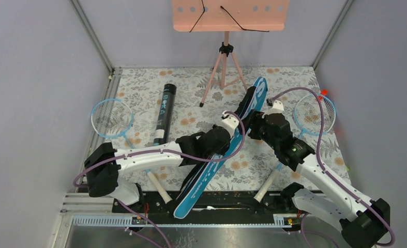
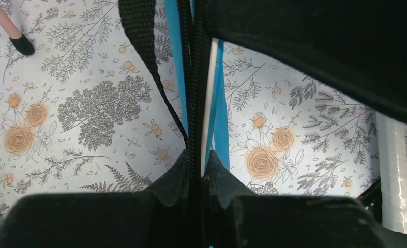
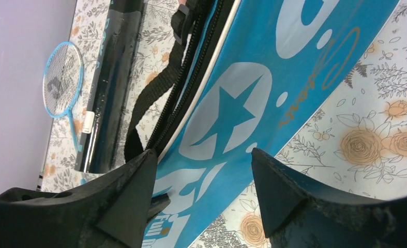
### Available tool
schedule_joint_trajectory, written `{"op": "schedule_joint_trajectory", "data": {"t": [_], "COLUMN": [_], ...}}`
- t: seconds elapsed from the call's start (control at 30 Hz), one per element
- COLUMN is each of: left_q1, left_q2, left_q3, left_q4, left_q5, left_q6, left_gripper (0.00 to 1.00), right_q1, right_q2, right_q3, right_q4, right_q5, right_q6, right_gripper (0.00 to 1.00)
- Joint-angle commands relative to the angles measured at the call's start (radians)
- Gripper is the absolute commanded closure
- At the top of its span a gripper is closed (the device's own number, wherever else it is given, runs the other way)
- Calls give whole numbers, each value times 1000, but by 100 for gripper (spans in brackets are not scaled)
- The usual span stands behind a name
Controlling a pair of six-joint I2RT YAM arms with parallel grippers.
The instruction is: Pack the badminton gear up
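**Blue bag on edge, left arm gripping, right jaws open**

Top external: the blue bag (image 1: 211, 168) stands on its long edge, running diagonally across the floral table cloth (image 1: 139, 88) – near end over the black base rail (image 1: 227, 199), far end close to the pink tripod stand (image 1: 223, 67). The left gripper (image 1: 230, 128) meets the bag from the left and the right gripper (image 1: 256, 126) from the right, mid-length. One racket (image 1: 111, 118) lies by the left wall, the other racket (image 1: 315, 112) by the right wall. The black tube (image 1: 163, 113) lies left of the bag, with open cloth between them.

Left wrist: jaws pinched tight on the blue bag's (image 2: 222, 119) zip edge, and the black strap (image 2: 144, 46) hangs beside it. A white handle (image 2: 395, 170) is at the far right.

Right wrist: jaws wide apart and gripping nothing – the blue bag's (image 3: 232, 113) printed face fills the gap, its zip edge by the left finger. Contact can't be told. The black tube (image 3: 110, 88) and a racket (image 3: 62, 77) lie beyond.
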Motion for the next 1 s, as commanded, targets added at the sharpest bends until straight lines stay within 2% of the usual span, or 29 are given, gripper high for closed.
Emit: {"op": "schedule_joint_trajectory", "data": {"t": [0.0,0.2,0.4,0.6,0.73,0.97], "left_q1": [-5,-15,-57,-57,-57,-57], "left_q2": [5,7,51,58,69,73], "left_q3": [29,39,63,58,68,70], "left_q4": [78,91,76,89,95,94], "left_q5": [-81,-76,-146,-147,-119,-104], "left_q6": [-9,9,53,49,50,40], "left_gripper": [100,100,100,100,100,100], "right_q1": [5,5,5,5,5,5], "right_q2": [-8,33,71,-54,-95,23], "right_q3": [12,9,32,14,-21,17], "right_q4": [-31,-40,-36,-41,33,31], "right_q5": [69,117,141,152,165,153], "right_q6": [53,46,58,55,72,63], "right_gripper": [31,39,36,33,34,34]}}
